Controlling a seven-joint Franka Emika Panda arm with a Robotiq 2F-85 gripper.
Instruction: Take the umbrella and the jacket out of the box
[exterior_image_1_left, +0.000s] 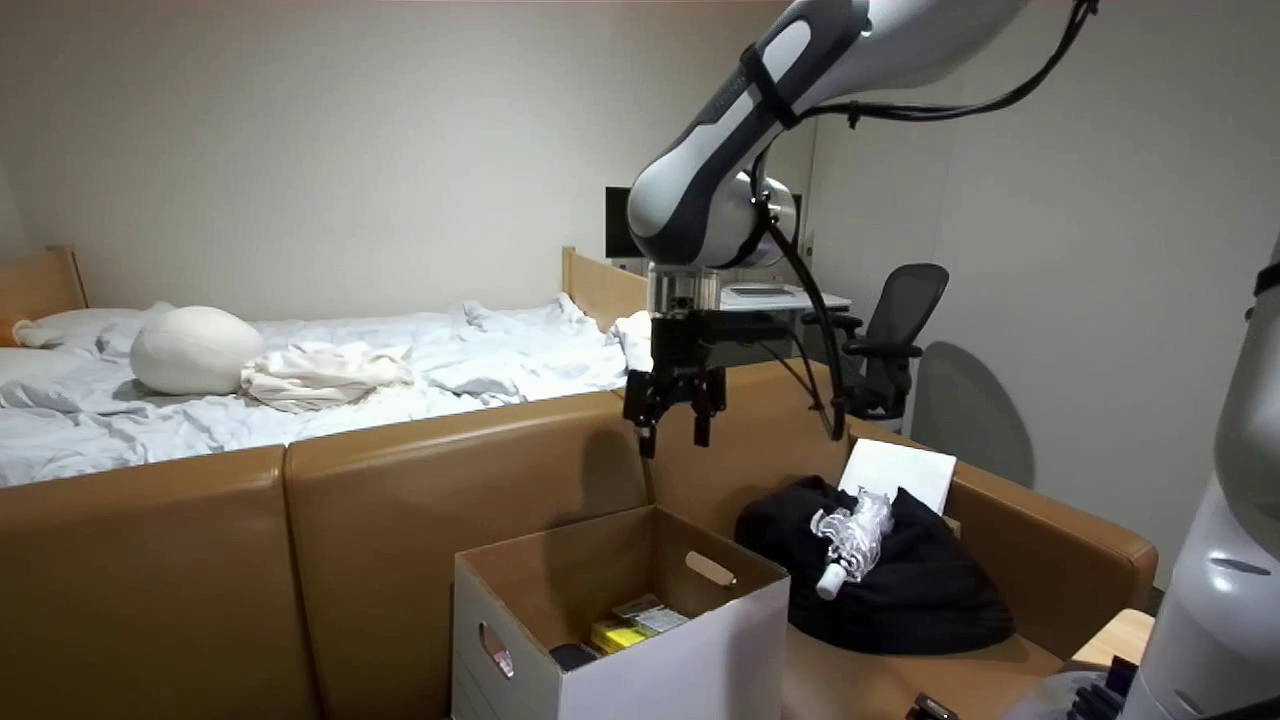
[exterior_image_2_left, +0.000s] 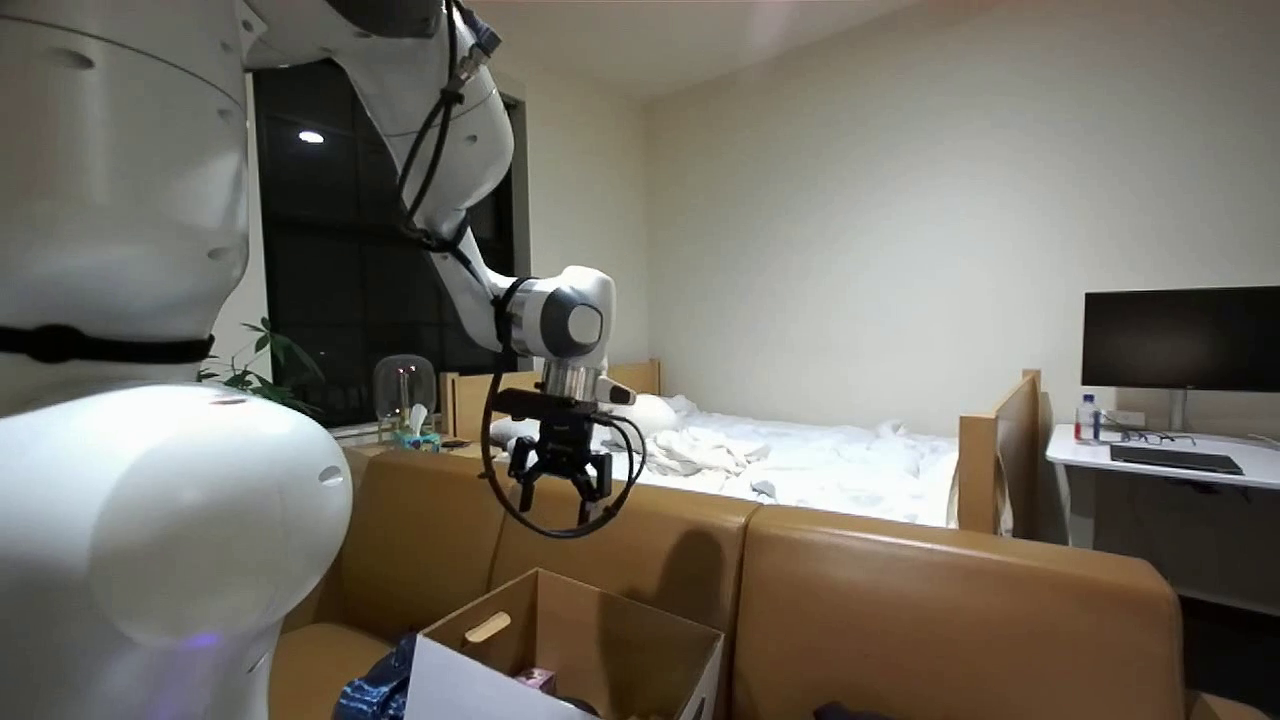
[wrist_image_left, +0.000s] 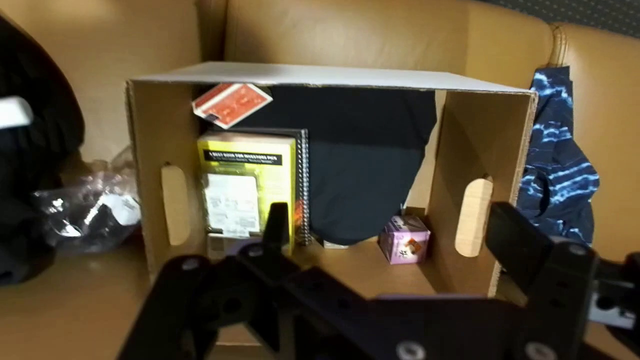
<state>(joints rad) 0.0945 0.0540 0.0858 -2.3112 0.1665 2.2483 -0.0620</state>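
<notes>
The umbrella lies outside the box, on a dark heap, so that half looks done. The jacket you can't place for certain: the heap might be it, but the black cloth inside seems likelier, making its removal your step. Your gripper hangs above the box, spread wide around nothing. Descend straight, pinch cloth between book and carton, then clear the rim; the sofa back rises just beside, open air above.
</notes>
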